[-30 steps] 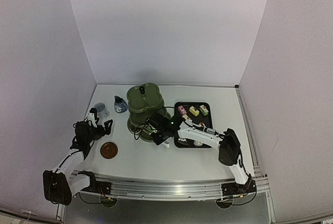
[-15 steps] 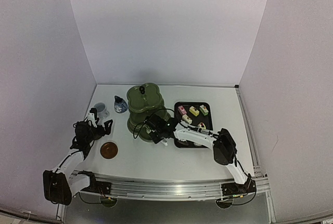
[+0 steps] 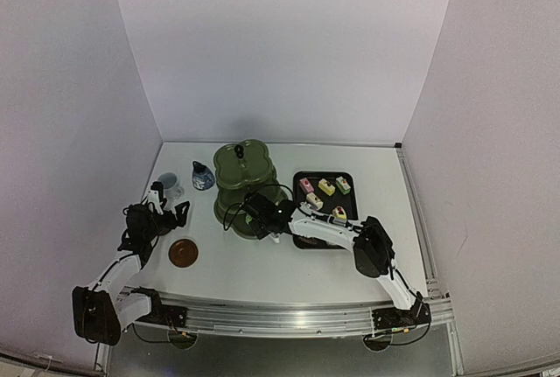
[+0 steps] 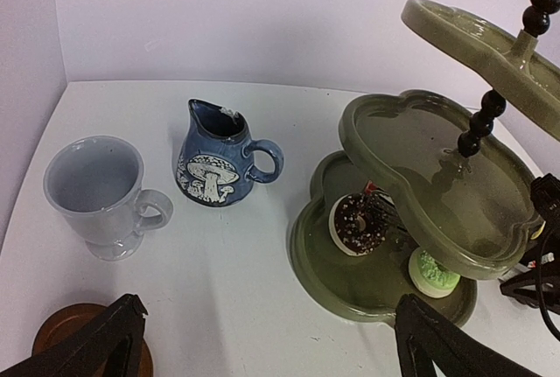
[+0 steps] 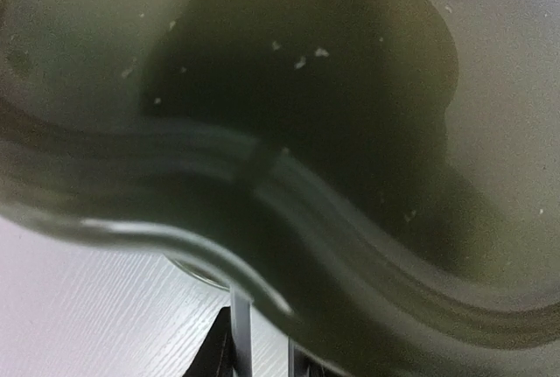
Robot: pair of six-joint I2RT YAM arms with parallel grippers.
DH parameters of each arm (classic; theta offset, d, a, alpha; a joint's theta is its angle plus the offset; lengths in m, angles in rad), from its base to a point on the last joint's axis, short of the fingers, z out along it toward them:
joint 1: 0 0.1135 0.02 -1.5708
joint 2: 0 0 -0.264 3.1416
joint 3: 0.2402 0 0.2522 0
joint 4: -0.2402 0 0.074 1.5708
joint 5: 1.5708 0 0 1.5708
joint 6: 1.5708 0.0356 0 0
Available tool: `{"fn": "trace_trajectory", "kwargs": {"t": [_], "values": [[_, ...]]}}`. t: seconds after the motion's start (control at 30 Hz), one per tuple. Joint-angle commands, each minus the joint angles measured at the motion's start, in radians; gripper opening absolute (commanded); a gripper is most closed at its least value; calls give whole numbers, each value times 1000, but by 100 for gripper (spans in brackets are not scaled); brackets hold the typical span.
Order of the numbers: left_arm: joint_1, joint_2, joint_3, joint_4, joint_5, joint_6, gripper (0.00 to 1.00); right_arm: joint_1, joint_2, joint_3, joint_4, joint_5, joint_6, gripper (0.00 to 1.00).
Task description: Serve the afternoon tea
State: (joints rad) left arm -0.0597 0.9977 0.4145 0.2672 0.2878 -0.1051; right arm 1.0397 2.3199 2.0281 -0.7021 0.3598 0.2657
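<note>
Stand [image 4: 420, 176], olive-green and glossy, with three scalloped tiers, is upright at the back middle of the counter [image 3: 241, 265], its black beaded post vertical. On its lowest tier sit a chocolate sprinkled cake [image 4: 357, 222] and a green cake [image 4: 433, 272]. Left fingers [image 4: 96, 346] are spread wide, empty; right fingers [image 5: 217, 358] are clenched on thin metal tongs [image 5: 239, 333] at this tier.

Olive-green stand [image 4: 420, 158], dark-blue pot [image 4: 214, 167] with white mushroom pattern, white mug [image 4: 92, 185], brown coaster [image 3: 183, 253], black tray [image 3: 328, 202]
</note>
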Motion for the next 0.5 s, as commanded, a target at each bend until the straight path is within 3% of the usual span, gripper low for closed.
{"fn": "trace_trajectory", "kwargs": {"t": [0.0, 0.27, 0.47], "values": [[5, -5, -9, 35, 10, -1, 100, 4, 10, 50, 45, 64, 18, 0], [5, -5, -10, 34, 11, -2, 100, 5, 17, 43, 47, 86, 15, 0], [4, -4, -8, 35, 12, -2, 100, 4, 19, 33, 47, 89, 18, 16]]}}
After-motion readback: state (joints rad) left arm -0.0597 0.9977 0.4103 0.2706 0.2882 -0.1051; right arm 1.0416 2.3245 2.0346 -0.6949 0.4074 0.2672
